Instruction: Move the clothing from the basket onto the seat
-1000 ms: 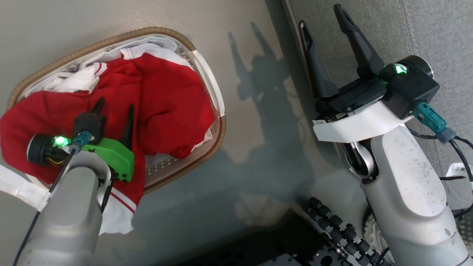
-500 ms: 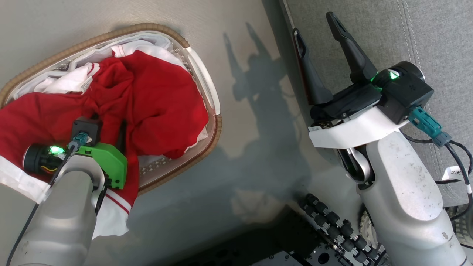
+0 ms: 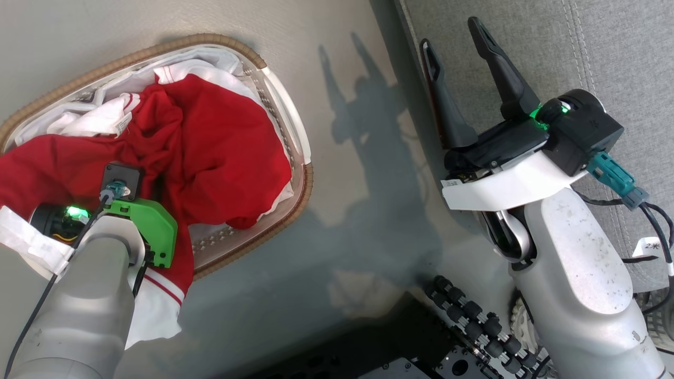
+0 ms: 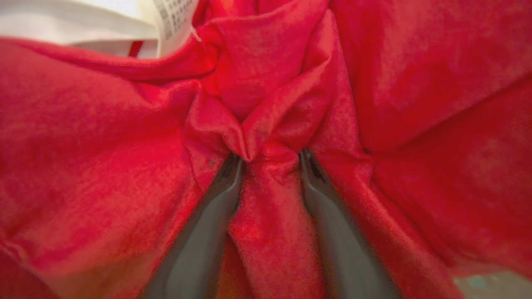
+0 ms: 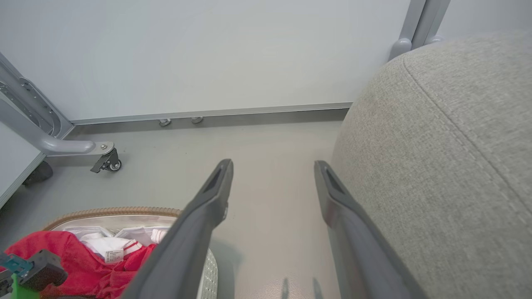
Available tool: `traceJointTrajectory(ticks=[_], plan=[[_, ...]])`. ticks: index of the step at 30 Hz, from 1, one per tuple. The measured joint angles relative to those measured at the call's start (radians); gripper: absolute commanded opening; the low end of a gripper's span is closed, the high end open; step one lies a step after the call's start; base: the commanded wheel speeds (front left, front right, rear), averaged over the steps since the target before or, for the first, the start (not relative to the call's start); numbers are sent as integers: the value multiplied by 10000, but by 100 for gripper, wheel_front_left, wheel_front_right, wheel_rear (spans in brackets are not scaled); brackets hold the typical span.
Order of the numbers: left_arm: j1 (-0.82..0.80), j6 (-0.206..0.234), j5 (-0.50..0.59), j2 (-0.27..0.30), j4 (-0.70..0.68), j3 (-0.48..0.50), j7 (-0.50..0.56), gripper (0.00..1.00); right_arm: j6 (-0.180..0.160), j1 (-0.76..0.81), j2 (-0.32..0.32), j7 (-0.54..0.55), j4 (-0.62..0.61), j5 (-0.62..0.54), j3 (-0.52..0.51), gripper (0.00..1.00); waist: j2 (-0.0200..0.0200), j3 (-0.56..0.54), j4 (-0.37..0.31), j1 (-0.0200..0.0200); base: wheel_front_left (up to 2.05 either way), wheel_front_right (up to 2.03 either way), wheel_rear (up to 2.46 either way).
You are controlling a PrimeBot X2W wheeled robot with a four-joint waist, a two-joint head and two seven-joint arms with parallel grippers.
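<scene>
The red-and-white clothing (image 3: 221, 142) is heaped in the oval white basket (image 3: 210, 39) with its brown woven rim, on the floor at the left. One white-trimmed end hangs over the near rim. My left gripper (image 3: 155, 171) is sunk into the heap, its fingers buried in red cloth. In the left wrist view the left gripper (image 4: 270, 155) squeezes a puckered ridge of the clothing (image 4: 266, 216) between its two fingers. My right gripper (image 3: 450, 37) hangs open and holds nothing, beside the edge of the grey seat (image 3: 605, 52). The right wrist view shows the right gripper (image 5: 273, 166), the seat (image 5: 449, 145) and the basket (image 5: 112, 211).
Grey floor (image 3: 358, 221) lies between the basket and the seat. My base with its black rollers (image 3: 474, 321) sits at the bottom. A white wall and a grey frame leg on a caster (image 5: 106, 160) stand beyond the basket.
My left gripper has sunk deeper into the red cloth and its fingers have closed in, gathering a fold. The head camera shifted slightly. The right gripper stays open.
</scene>
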Motion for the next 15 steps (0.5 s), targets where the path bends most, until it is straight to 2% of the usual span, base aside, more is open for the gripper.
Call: traceJointTrajectory(ticks=[9,15], plan=[[92,61,-186,-144,75,19,-105,0,0,-12,2,0,249,-71,31,100,0,-495,70,0,0,0,0],[676,165,-245,-255,-963,211,-161,0,0,158,4,0,476,-228,15,100,0,-1137,166,0,0,0,0]])
